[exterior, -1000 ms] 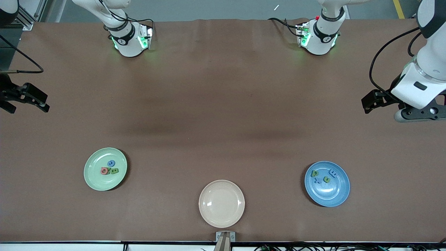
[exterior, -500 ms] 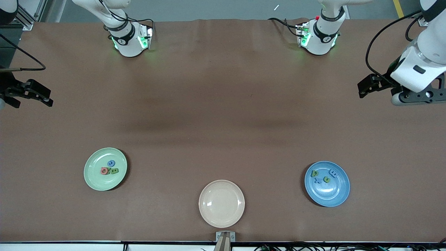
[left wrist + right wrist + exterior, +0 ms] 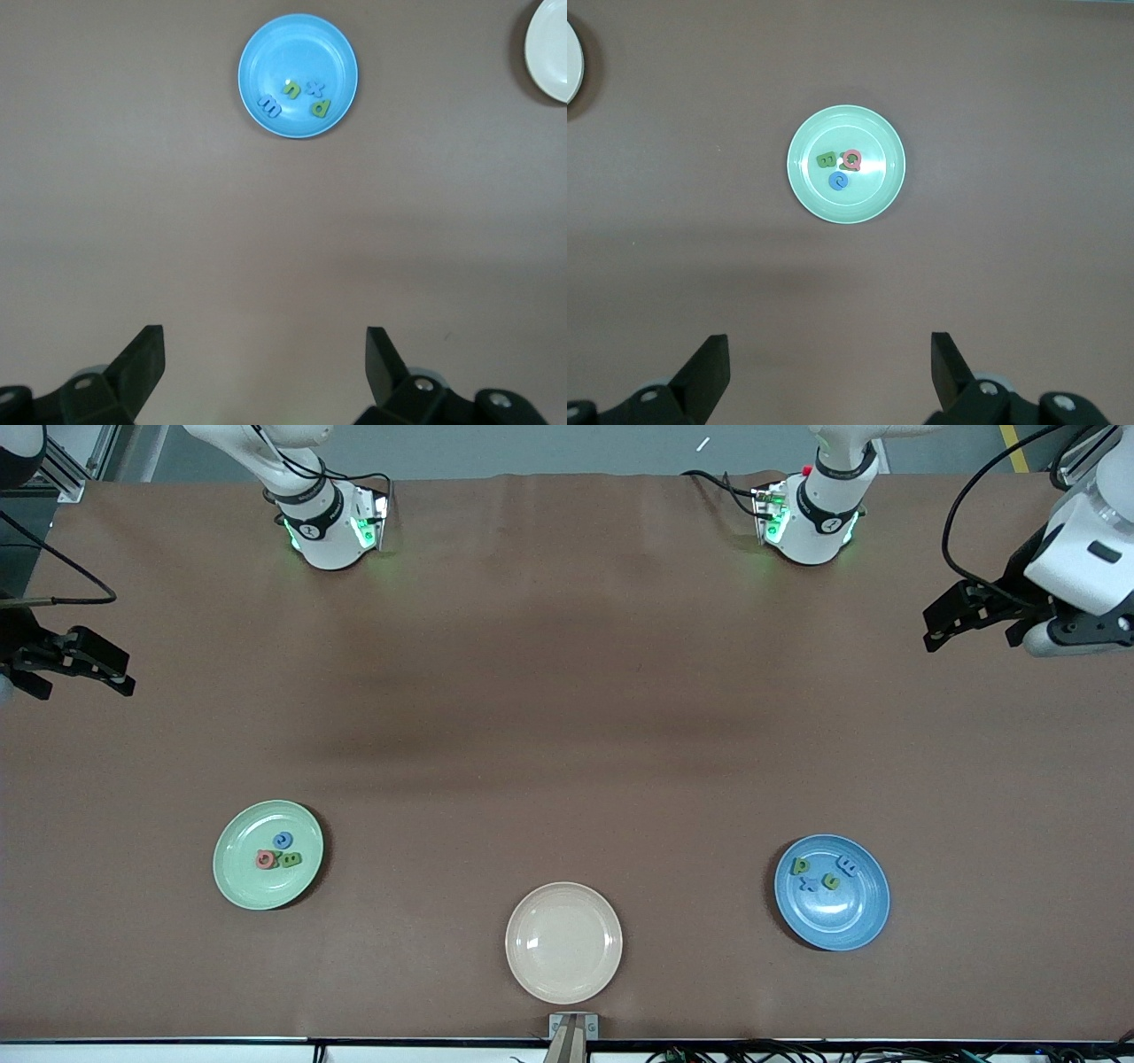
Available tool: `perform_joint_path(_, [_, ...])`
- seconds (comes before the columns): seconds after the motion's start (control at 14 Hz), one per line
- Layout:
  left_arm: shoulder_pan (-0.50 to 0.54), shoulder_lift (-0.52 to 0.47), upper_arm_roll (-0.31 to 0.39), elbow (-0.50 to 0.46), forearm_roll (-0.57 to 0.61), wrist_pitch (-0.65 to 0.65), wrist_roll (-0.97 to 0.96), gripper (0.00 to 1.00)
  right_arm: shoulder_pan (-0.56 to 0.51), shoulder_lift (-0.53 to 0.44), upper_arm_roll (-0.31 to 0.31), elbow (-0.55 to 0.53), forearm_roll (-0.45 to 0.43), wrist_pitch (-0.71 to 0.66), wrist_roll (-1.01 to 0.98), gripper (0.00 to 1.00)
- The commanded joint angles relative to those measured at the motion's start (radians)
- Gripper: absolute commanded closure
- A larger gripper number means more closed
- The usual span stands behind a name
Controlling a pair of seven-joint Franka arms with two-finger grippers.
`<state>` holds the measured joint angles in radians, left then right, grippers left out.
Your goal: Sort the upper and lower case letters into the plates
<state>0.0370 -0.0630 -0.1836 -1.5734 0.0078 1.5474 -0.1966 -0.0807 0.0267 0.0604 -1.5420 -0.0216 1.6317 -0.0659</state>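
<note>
Brown surface (image 3: 567, 691) carries three plates in a row near the front camera: a pale green plate (image 3: 239, 881) toward the right arm's end holding a red, a blue and green letters (image 3: 276, 854), a bare cream plate (image 3: 563, 943), and a blue plate (image 3: 850, 917) toward the left arm's end holding four letters (image 3: 295, 96). Both grippers hang high over bare surface, the left gripper (image 3: 952, 615) and the right gripper (image 3: 75, 664) each with jaws spread wide and holding nothing.
</note>
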Motion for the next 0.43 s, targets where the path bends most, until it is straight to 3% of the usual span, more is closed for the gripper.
perform_joint_path(0.0, [0.006, -0.002, 0.003, 0.030, -0.006, -0.004, 0.011, 0.00, -0.011, -0.016, 0.006, -0.009, 0.019, -0.006, -0.012, 0.00])
perform_joint_path(0.36, [0.006, 0.017, 0.000, 0.047, -0.006, -0.041, 0.011, 0.00, -0.010, -0.014, 0.007, -0.009, 0.019, -0.004, -0.012, 0.00])
